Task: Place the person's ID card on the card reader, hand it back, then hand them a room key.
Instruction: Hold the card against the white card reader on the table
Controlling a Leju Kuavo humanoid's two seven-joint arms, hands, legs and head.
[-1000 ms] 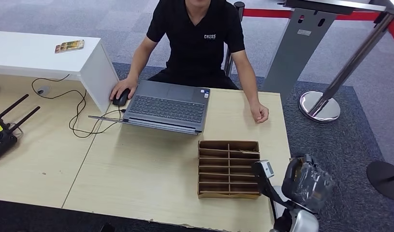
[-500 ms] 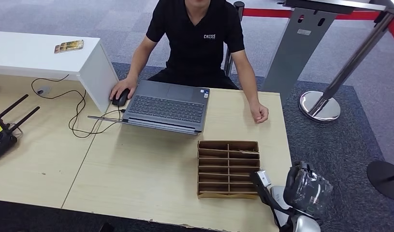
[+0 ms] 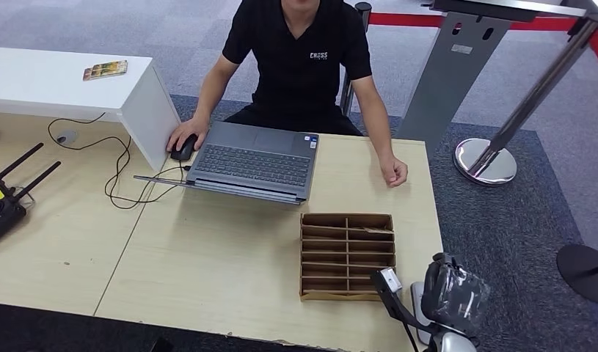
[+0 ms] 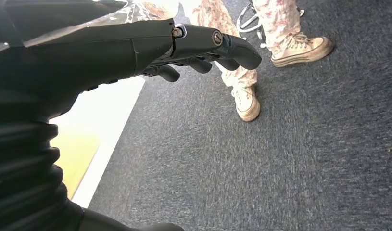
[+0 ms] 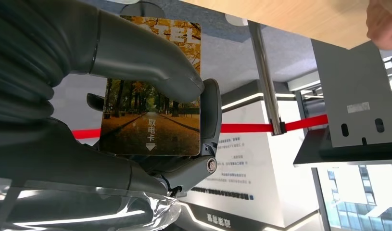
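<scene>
Room key card (image 5: 150,96) is sitting pinched between thumb and fingers of right hand (image 3: 457,293), just off the cardboard organizer's (image 3: 347,257) near-right corner, w/ shallow grip risking slip or edge-snag on organizer; left hand (image 4: 136,48) is hanging empty, fingers loosely curled.

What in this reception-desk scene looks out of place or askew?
The laptop sits skewed on the table, its open screen seen nearly edge-on. A loose black cable trails across the tabletop. Otherwise nothing looks spilled or damaged.
</scene>
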